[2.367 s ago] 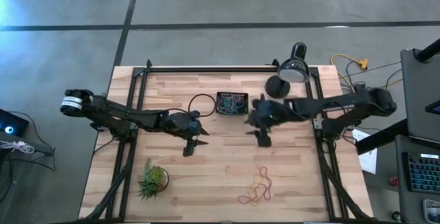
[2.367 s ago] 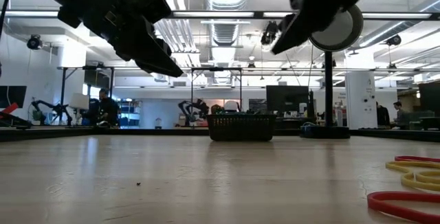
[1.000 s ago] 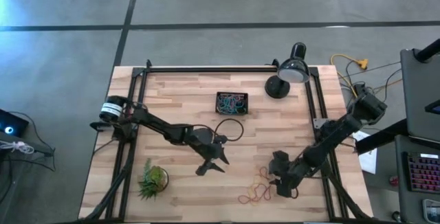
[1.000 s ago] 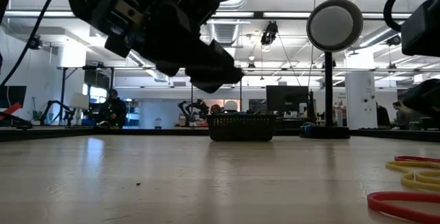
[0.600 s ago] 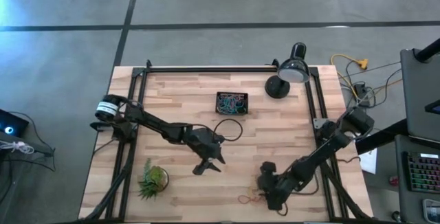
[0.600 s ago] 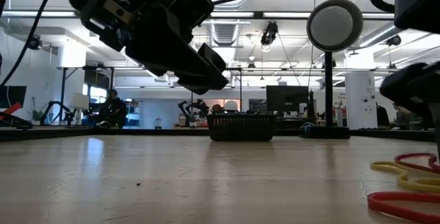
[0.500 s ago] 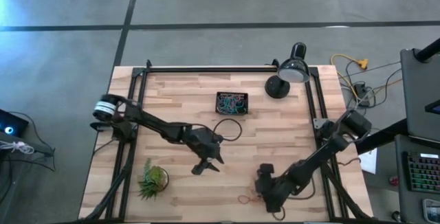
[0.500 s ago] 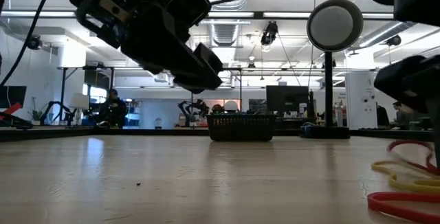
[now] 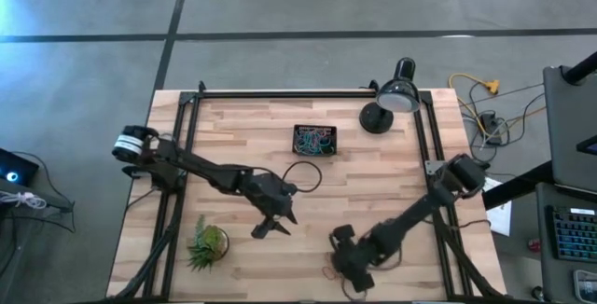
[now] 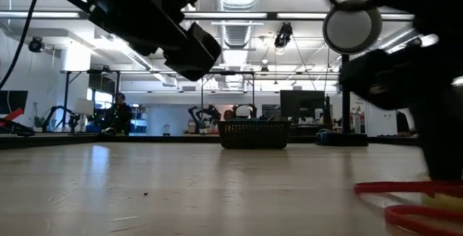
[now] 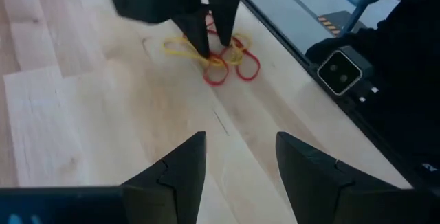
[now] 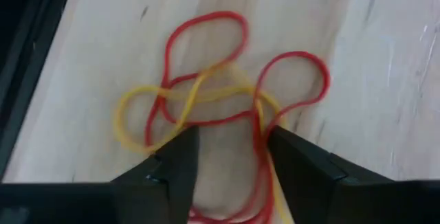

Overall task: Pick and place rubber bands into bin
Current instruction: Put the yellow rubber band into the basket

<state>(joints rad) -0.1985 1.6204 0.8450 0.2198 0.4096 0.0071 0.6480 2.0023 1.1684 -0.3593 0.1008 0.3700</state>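
Observation:
A tangle of red and yellow rubber bands (image 12: 206, 97) lies flat on the wood near the table's near edge (image 9: 330, 271). My right gripper (image 12: 234, 165) is open and down in that tangle (image 9: 347, 269). The left wrist view shows its fingers (image 11: 198, 38) pointing down into the rubber bands (image 11: 221, 66). My left gripper (image 9: 270, 224) is open and hangs in the air above the table's middle, empty (image 11: 237, 162). The black bin (image 9: 314, 141) sits toward the far edge with several bands inside. In the low view the bin (image 10: 253, 133) shows in the distance. My right gripper comes from above, pointing down, its open fingers standing in the tangle. A yellow loop (image 12: 141, 138) runs under one finger and a red strand (image 12: 260, 138) lies against the other. The bands stay flat on the table.
A black desk lamp (image 9: 387, 103) stands at the far right corner. A spiky green plant (image 9: 207, 244) sits near the near left edge. Black frame rails (image 9: 177, 183) run along both sides. Bare wood lies between the bin and the rubber bands.
My right gripper has moved toward the table's near edge, coming down into the rubber bands. The low view shows a red strand shifted leftward along the table. My left gripper has drifted toward the near edge.

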